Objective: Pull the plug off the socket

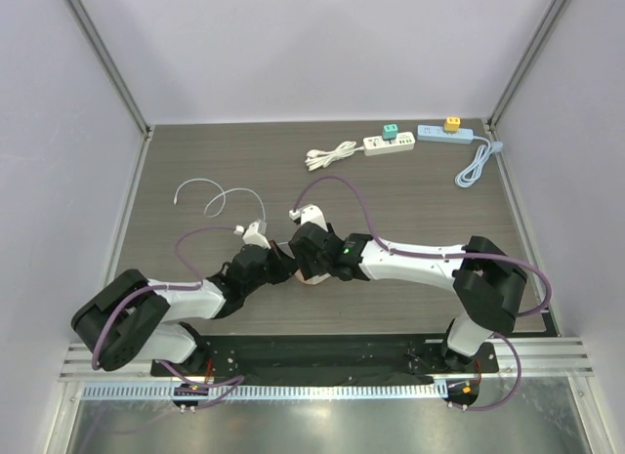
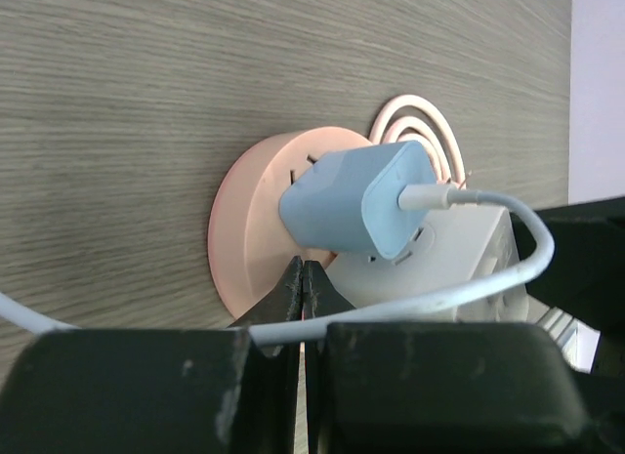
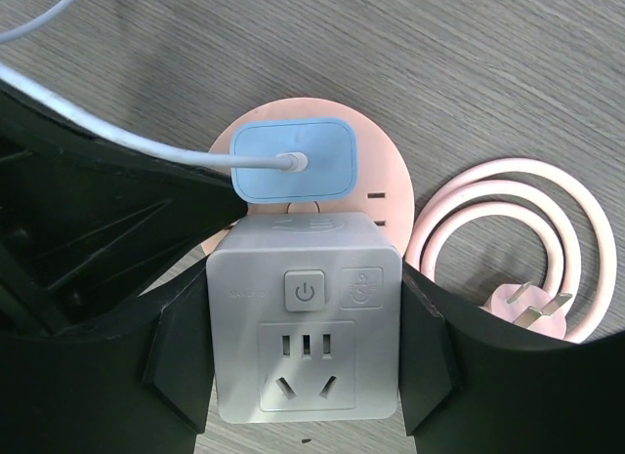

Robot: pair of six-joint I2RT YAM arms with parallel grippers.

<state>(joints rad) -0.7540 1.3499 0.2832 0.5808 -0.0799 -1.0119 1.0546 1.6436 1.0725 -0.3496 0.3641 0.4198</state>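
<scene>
Atop pink socket (image 3: 383,176): plug (image 3: 293,161), grey cube (image 3: 305,317)

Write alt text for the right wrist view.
The right gripper clamps a grey cube adapter beside a blue plug seated in a round pink socket; a white cable leaves the plug, and a coiled pink cord lies alongside.
</scene>
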